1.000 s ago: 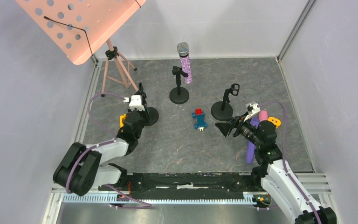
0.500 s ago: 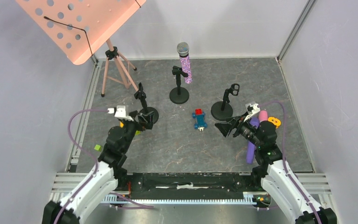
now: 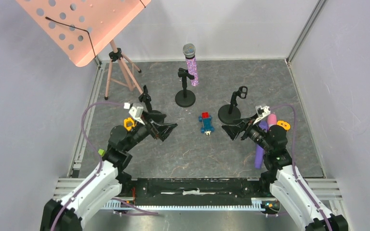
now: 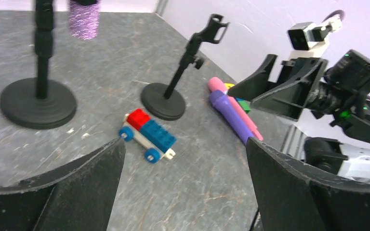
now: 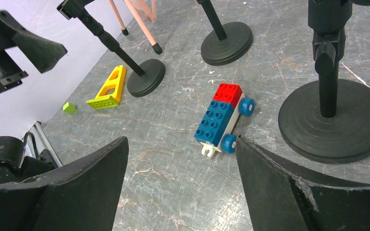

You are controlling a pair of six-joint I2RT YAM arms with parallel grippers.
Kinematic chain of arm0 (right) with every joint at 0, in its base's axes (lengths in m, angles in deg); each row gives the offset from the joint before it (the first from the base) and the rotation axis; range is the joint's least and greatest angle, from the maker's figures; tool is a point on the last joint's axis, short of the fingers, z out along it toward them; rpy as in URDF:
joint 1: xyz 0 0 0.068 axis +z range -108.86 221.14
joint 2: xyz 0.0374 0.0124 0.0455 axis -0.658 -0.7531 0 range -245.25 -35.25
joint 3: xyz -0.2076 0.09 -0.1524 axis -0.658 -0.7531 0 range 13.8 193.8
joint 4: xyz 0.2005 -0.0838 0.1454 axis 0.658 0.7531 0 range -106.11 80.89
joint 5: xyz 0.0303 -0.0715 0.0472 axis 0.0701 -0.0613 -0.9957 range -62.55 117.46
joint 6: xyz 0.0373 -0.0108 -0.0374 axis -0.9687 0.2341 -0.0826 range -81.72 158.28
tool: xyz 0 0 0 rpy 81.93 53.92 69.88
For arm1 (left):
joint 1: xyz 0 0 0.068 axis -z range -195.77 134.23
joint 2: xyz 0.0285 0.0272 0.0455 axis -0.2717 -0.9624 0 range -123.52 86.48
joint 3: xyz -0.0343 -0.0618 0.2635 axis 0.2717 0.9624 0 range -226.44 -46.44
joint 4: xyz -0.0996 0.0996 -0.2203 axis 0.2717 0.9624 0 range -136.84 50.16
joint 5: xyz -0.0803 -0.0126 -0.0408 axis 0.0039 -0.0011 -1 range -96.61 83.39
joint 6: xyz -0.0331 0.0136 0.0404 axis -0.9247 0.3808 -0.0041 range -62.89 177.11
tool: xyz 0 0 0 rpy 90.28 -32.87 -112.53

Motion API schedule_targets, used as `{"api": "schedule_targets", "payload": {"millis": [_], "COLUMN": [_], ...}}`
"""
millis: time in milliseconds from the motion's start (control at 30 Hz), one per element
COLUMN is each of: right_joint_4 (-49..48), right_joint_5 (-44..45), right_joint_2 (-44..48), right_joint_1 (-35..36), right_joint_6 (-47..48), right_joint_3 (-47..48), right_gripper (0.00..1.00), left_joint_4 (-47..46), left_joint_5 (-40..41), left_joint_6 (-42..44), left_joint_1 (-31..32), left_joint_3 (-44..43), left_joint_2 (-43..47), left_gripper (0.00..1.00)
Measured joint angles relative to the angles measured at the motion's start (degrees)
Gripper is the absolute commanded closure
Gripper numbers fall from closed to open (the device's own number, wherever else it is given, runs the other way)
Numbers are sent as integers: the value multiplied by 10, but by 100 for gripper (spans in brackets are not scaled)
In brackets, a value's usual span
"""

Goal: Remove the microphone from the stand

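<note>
In the top external view, the music stand, far behind and left of the toy brick car, loses the top of its pink desk to the frame edge. Left of the car, the left arm partly covers a stand base and a yellow piece. Right of the car, the right arm hides most of a pink microphone and the middle of a purple microphone. An orange object further right is too small to name.

In the left wrist view, the glitter microphone behind the car is cut off at the top edge, and its stand is blurred.
</note>
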State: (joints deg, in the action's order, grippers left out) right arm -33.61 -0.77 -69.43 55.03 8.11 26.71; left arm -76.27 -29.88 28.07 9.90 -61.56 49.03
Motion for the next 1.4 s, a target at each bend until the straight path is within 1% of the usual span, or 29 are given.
{"api": "schedule_targets", "payload": {"millis": [67, 100, 167, 233, 300, 433, 533, 633, 733, 833, 1033, 1167, 1267, 1400], "right_joint_4": [0, 0, 0, 0, 0, 17, 37, 50, 56, 70, 112, 127, 129, 129], "right_joint_5": [0, 0, 0, 2, 3, 14, 29, 51, 78, 98, 114, 120, 123, 125], "right_joint_2": [2, 3, 6, 7, 8, 13, 33, 78, 120, 124, 71, 56, 56, 56], "right_joint_1": [0, 0, 0, 0, 0, 0, 0, 0, 0, 0, 0, 0, 0, 0], "right_joint_6": [-1, -2, -2, -2, -2, 2, 9, 20, 33, 52, 80, 90, 97, 106], "right_joint_3": [0, 0, 0, 0, 0, 0, 0, 0, 0, 5, 23, 24, 24, 28], "right_gripper": [13, 13, 13, 13, 13, 13, 12, 9, 8, 8, 7, 7, 7, 7], "left_joint_4": [2, 20, 61, 104, 124, 119, 110, 109, 109, 85, -18, -69, -144, -233], "left_joint_5": [-3, 8, 57, 129, 198, 322, 380, 412, 426, 424, 384, 351, 331, 315], "left_joint_6": [6, 16, 37, 51, 60, 79, 104, 130, 149, 161, 172, 176, 181, 182], "left_joint_1": [22, 43, 92, 140, 166, 173, 172, 172, 164, 146, 102, 84, 80, 75], "left_joint_3": [-40, -70, -139, -213, -262, -282, -282, -284, -296, -304, -308, -325, -316, -310], "left_joint_2": [-46, -72, -124, -175, -214, -274, -332, -381, -426, -460, -537, -603, -635, -663], "left_gripper": [0, 0, 0, 0, 0, 0, 0, 0, 0, 0, 1, 6, 9, 10]}}
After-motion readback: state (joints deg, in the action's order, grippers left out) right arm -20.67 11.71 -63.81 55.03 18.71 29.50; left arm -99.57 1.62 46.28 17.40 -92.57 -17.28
